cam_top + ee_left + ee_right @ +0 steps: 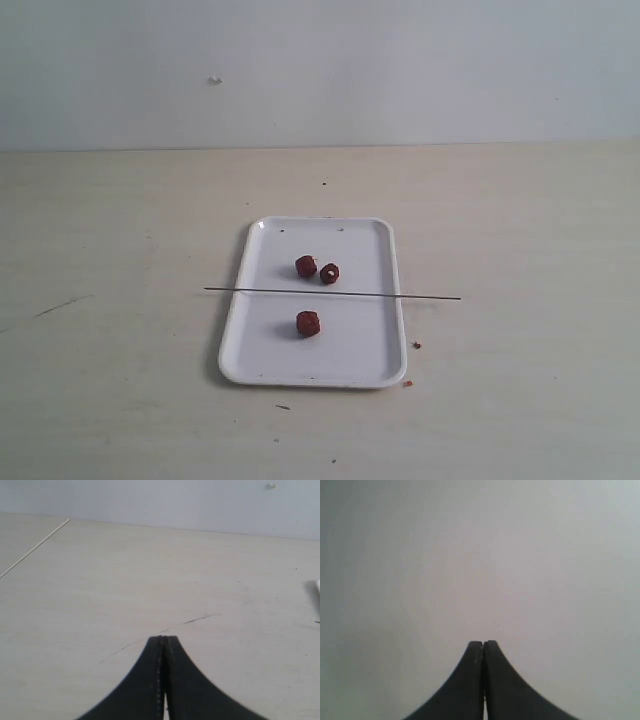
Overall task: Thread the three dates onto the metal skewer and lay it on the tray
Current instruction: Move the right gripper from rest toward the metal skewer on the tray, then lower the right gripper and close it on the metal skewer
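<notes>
My left claw [163, 640] and right claw [483, 643] were shut, empty | skewer [332, 294] lay across tray [262, 368], parallel to front edge of desk [520, 410] | longer overhang toward my right arm

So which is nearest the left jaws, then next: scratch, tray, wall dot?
Left wrist view:
1. Scratch, on the table just ahead of the left jaws.
2. Tray, its edge showing, farther off.
3. Wall dot, on the back wall.
</notes>
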Action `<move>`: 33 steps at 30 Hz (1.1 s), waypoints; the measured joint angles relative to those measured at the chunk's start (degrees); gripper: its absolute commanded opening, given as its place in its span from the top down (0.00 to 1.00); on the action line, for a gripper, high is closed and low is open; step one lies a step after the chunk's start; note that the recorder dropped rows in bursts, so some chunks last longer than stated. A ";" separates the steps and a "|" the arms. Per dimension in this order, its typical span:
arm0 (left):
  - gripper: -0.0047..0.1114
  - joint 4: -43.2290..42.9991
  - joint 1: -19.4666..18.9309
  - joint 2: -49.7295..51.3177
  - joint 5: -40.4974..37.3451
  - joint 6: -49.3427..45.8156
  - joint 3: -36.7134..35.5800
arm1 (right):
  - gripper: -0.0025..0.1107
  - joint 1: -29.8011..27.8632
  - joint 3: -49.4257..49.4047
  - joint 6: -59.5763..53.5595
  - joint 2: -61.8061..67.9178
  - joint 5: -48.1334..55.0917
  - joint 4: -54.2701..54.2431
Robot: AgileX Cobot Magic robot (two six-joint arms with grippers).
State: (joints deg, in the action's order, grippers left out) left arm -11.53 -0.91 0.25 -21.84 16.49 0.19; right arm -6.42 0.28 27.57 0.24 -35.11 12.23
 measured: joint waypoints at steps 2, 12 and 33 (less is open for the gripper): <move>0.96 0.00 0.00 0.00 0.00 0.00 0.00 | 0.98 0.00 0.00 1.91 0.00 -0.11 -5.35; 0.96 0.00 0.00 0.00 0.10 0.00 0.00 | 0.98 0.00 20.29 -30.23 22.59 14.03 -41.39; 0.96 0.00 0.00 0.00 0.34 0.00 0.00 | 0.80 12.03 73.08 -79.96 100.83 98.27 -26.46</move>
State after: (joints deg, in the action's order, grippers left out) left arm -11.53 -0.91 0.25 -21.51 16.49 0.19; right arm 5.61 73.35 -52.39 101.07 63.16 -14.23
